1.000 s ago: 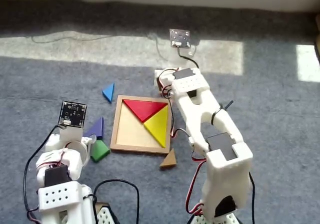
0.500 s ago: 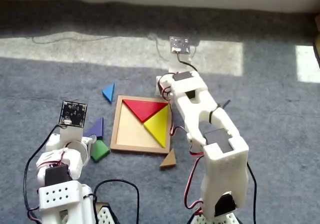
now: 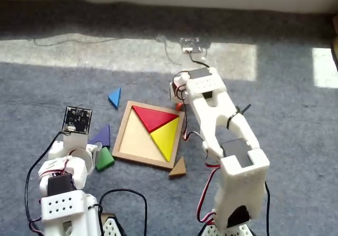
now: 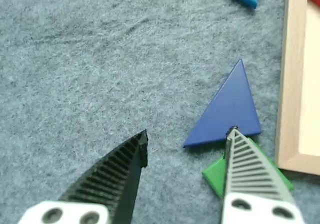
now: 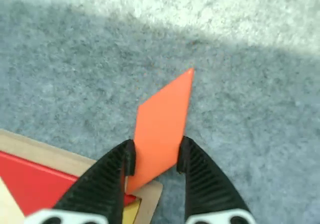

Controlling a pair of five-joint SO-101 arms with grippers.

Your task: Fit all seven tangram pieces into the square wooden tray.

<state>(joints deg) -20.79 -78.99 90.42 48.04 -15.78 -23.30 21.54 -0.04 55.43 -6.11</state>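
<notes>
At the one o'clock corner of the tray (image 3: 121,131), seen from the high view, the orange parallelogram (image 5: 162,126) is clamped between the fingers of the right gripper (image 5: 156,145). It is gripped across its narrow width near one end, and that end overlaps the tray's rim. This is probably so the free end can be swung and lowered into the open wood. Inside the tray, the red triangle (image 3: 156,117) and the yellow triangle (image 3: 166,135) are seated edge to edge against the twelve and three o'clock sides, which leaves the nine o'clock half bare for the remaining pieces.

The left gripper (image 4: 187,133) is held with its fingers spread apart and nothing between them. It is poised low beside the dark blue triangle (image 4: 227,111) and the green piece (image 4: 215,176) at eight to nine o'clock of the tray, likely in readiness for them. The light blue triangle (image 3: 115,96) lies at eleven o'clock and the brown triangle (image 3: 178,167) at five o'clock, both on the carpet.
</notes>
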